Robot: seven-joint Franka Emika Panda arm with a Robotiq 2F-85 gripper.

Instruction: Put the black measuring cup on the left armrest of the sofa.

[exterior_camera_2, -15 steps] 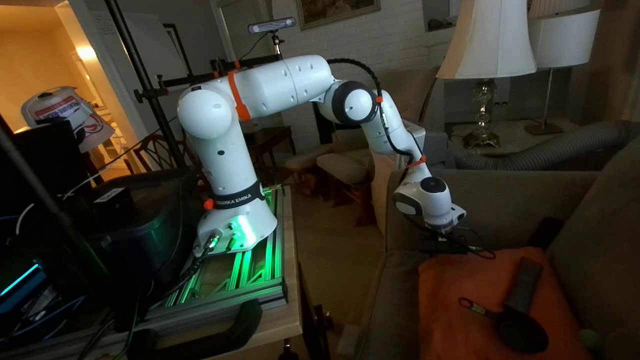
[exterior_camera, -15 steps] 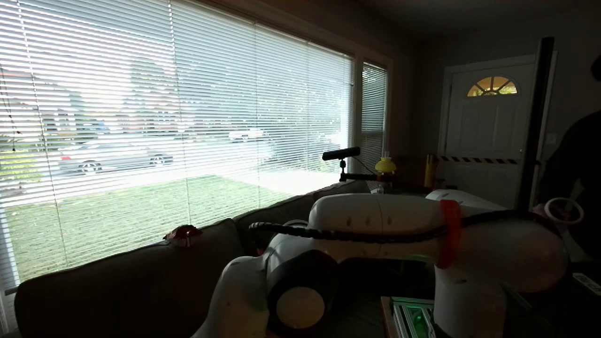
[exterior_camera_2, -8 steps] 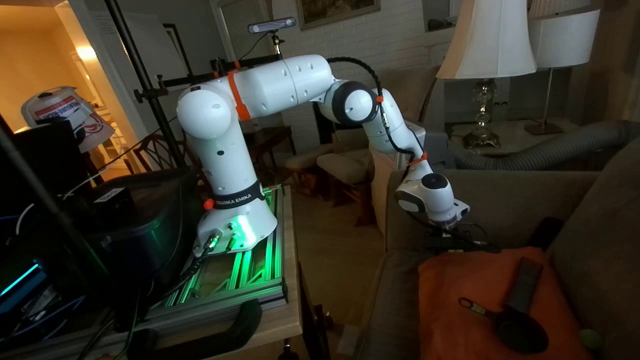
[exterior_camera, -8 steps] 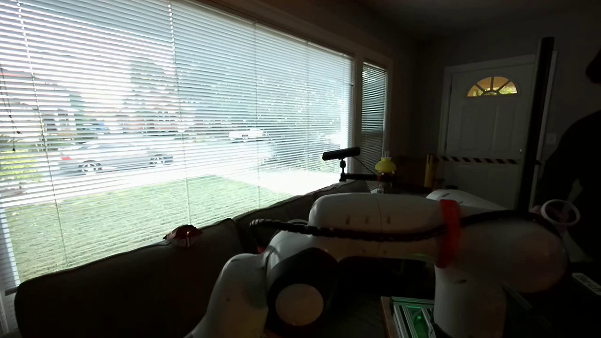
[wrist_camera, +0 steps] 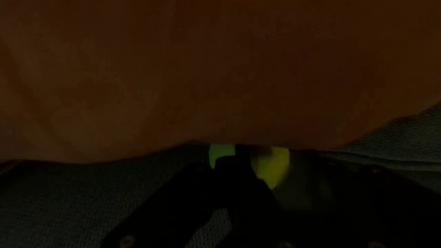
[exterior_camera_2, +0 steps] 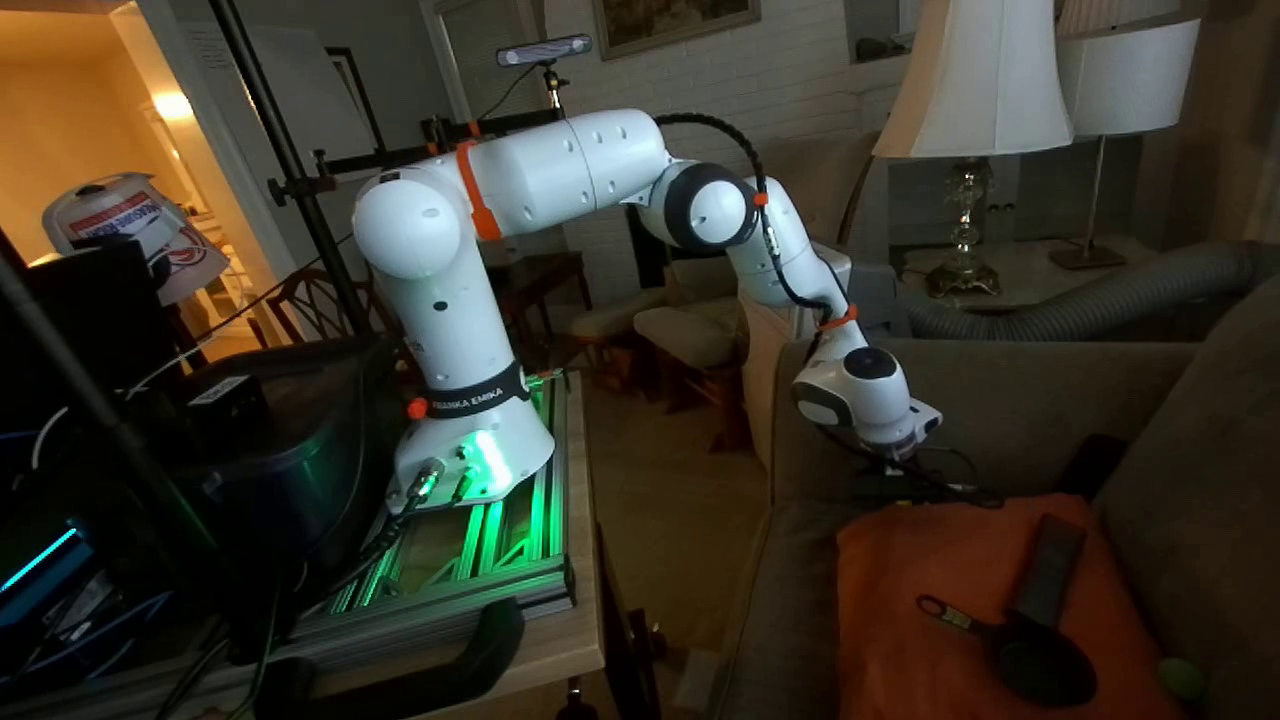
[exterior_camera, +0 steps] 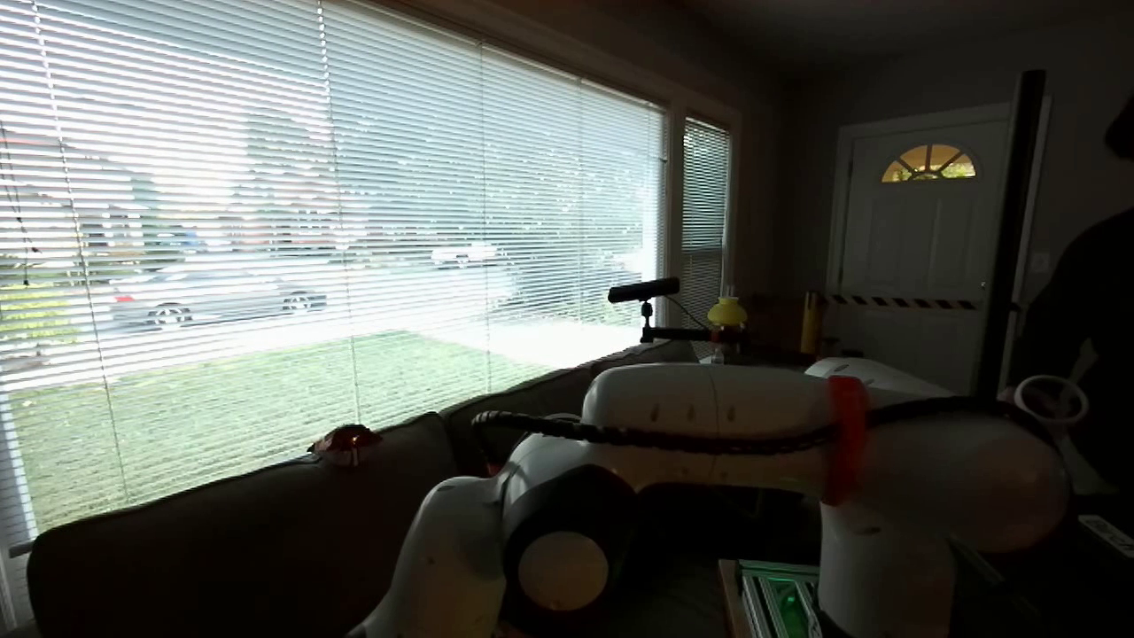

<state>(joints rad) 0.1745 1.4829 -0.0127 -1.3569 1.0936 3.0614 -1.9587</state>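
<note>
The black measuring cup (exterior_camera_2: 1045, 662) lies on an orange cushion (exterior_camera_2: 890, 600) on the sofa (exterior_camera_2: 785, 630), its handle pointing left. The gripper (exterior_camera_2: 895, 488) is lower down by the cushion's far edge, apart from the cup, near the sofa's far armrest (exterior_camera_2: 1050, 400); whether that is the left one I cannot tell. In the dark wrist view the black gripper (wrist_camera: 272, 168) stands over sofa fabric beside the cushion (wrist_camera: 206, 75). Green and yellow patches (wrist_camera: 275, 167) show around its fingers; what they belong to is unclear. No cup shows there.
A dark oblong thing (exterior_camera_2: 1050, 570) lies against the cup on the cushion, with a green round thing (exterior_camera_2: 1182, 678) nearby. Beyond the armrest are lamps (exterior_camera_2: 970, 90) and a grey hose (exterior_camera_2: 1090, 310). A red packet (exterior_camera: 345, 445) sits on the backrest (exterior_camera: 248, 549).
The robot's hand has shifted slightly to the right and turned a little, and its cable has swung; a small yellow patch now shows under it. The cup and cushion have stayed put.
</note>
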